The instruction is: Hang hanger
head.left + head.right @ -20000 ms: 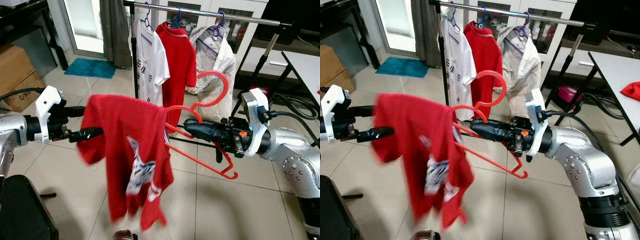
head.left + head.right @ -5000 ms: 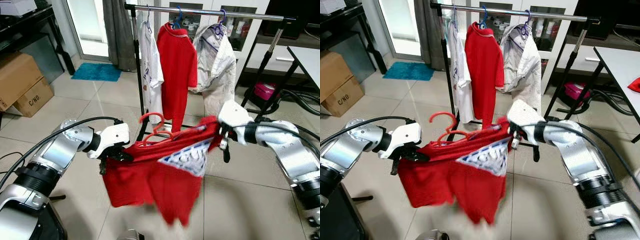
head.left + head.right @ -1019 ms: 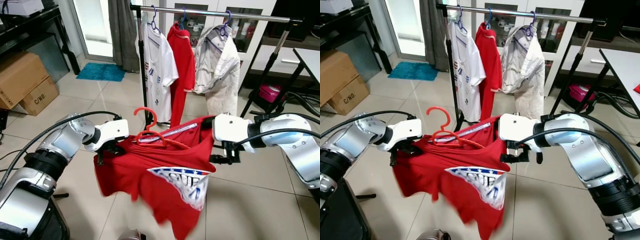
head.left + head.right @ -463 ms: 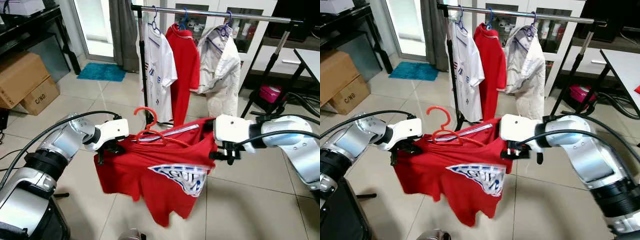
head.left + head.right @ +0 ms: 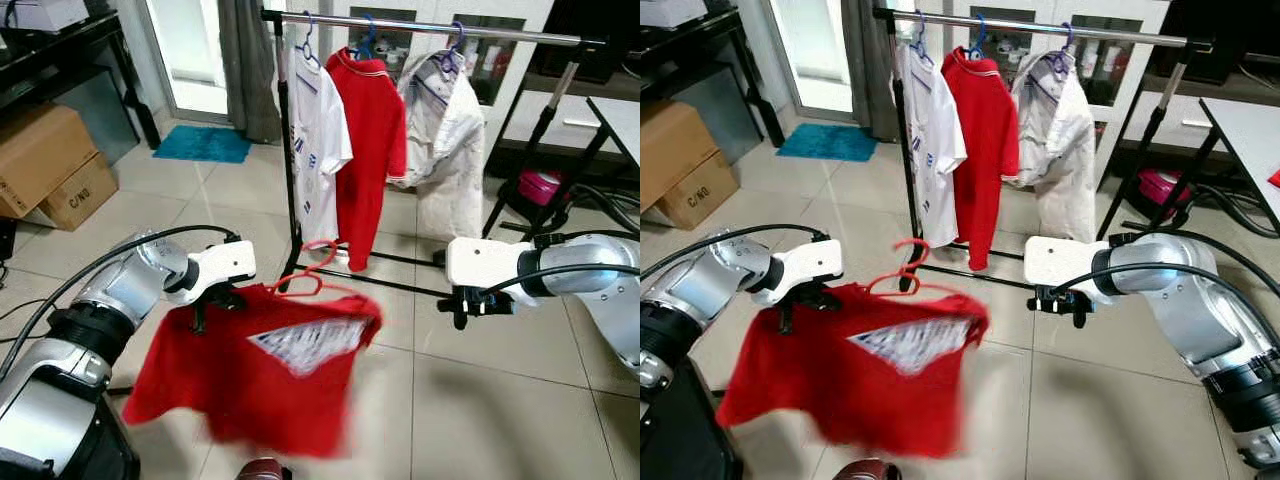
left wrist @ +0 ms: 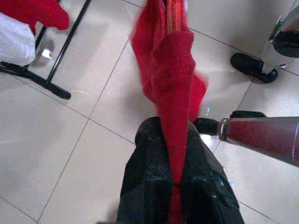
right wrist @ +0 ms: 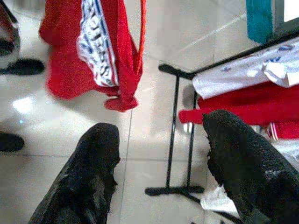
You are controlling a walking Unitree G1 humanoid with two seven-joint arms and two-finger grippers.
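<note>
- Left hand [image 6: 170, 184]: clamped on the left shoulder of the red T-shirt with a white and blue chest print [image 5: 250, 385]; in the left wrist view the red cloth runs pinched between the two black fingers [image 6: 147, 186].
- Red plastic hanger [image 5: 312, 275]: sits inside the T-shirt's neck, its hook standing up above the collar, held out over the pale tiled floor [image 5: 480, 400], on the near side of the rack and apart from it.
- T-shirt droops from the left hand toward the right; its lower hem is blurred.
- Right hand [image 7: 161, 154]: fingers spread apart, nothing between them. It is at the right, well clear of the T-shirt's right shoulder, level with the garment.
- Black metal clothes rack with a silver top rail [image 5: 420, 25]: stands far centre. On blue hangers it carries, left to right, a white T-shirt with blue print [image 5: 318, 135], a red polo shirt [image 5: 368, 150] and a pale grey jacket [image 5: 450, 140].
- Brown cardboard boxes [image 5: 45, 165]: far left on the floor.
- Teal bath mat [image 5: 203, 143]: far left, by the doorway.
</note>
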